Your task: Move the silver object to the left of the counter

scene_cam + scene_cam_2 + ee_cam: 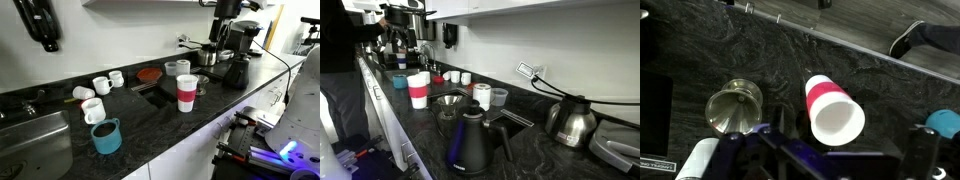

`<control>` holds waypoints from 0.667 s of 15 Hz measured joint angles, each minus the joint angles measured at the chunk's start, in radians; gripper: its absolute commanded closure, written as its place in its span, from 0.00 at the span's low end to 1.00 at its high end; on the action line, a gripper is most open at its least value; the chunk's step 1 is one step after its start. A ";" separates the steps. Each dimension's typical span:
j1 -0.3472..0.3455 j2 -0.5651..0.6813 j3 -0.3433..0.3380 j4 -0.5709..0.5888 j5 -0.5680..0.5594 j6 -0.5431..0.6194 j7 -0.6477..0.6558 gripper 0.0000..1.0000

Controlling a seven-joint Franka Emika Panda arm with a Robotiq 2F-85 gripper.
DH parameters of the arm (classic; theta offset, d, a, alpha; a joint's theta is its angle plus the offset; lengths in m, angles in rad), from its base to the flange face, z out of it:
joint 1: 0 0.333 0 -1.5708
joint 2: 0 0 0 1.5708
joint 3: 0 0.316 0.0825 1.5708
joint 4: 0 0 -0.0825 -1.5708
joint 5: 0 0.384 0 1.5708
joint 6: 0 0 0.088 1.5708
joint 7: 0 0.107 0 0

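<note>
Empty gripper (845, 152), jaws spread wide, poised over worktop (760, 50). Silver dripper (733, 107) upright midway along, clear of both ends, near red-and-white cup (833, 108). To grasp well: centre over wide rim, descend straight, close gently, avoid nudging neighbour.

— What sort of place?
— Kitchen. Long black speckled countertop (150, 125), steel sink (35, 140) set in it.
— More?
— Coffee machine (238, 45) at the far end, black kettle (470, 148), steel kettle (570, 122), white mugs (103, 84) by the wall.
</note>
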 measured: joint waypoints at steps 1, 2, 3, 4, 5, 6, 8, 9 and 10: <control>-0.001 0.000 0.000 0.000 -0.001 0.004 0.001 0.00; -0.004 0.002 0.000 -0.001 -0.002 0.014 0.004 0.00; -0.008 0.005 0.000 -0.002 -0.003 0.033 0.009 0.00; -0.014 0.013 0.000 -0.003 -0.008 0.064 0.014 0.00; -0.023 0.023 0.000 -0.005 -0.018 0.095 0.019 0.00; -0.036 0.039 0.000 -0.006 -0.033 0.126 0.024 0.00; -0.067 0.080 0.000 -0.006 -0.071 0.178 0.037 0.00; -0.086 0.104 0.000 -0.006 -0.096 0.199 0.049 0.00; -0.107 0.128 -0.001 -0.006 -0.119 0.217 0.062 0.00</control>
